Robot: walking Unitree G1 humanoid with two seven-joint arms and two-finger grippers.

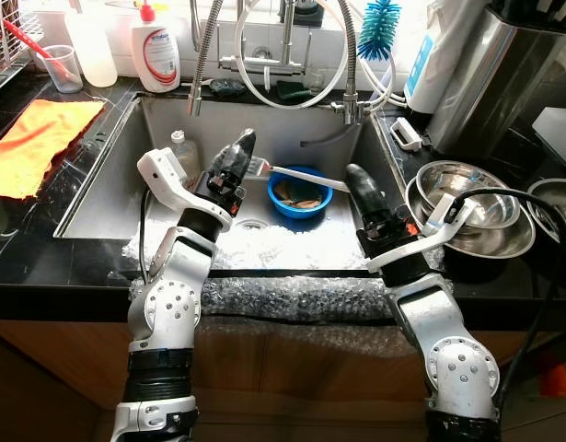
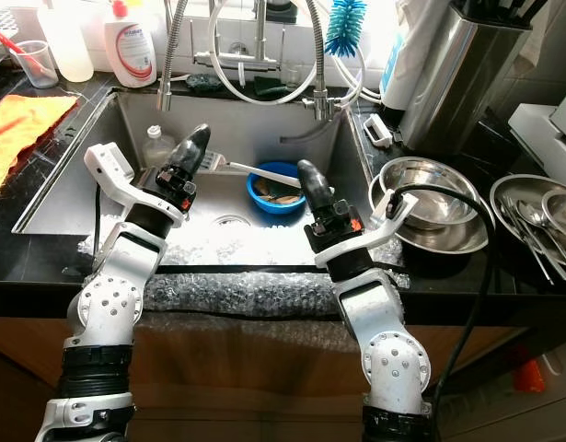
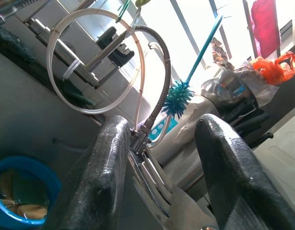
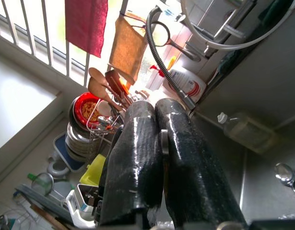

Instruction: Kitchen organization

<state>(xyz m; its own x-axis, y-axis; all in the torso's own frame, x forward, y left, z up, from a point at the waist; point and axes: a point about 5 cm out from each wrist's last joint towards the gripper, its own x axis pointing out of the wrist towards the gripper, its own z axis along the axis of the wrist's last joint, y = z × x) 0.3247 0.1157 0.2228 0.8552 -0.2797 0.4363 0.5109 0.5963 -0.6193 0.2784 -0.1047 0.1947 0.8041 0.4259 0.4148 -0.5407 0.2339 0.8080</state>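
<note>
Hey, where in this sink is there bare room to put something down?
The sink floor is bare just left of the blue bowl. Crowded spots: the blue bowl at center back, where the right gripper holds a white utensil, and the right counter with steel bowls.

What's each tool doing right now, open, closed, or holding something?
Left tool: fingers apart around a fork over the sink; grip cannot be told.
Right tool: closed, with something thin between its fingers, over the sink.
</note>
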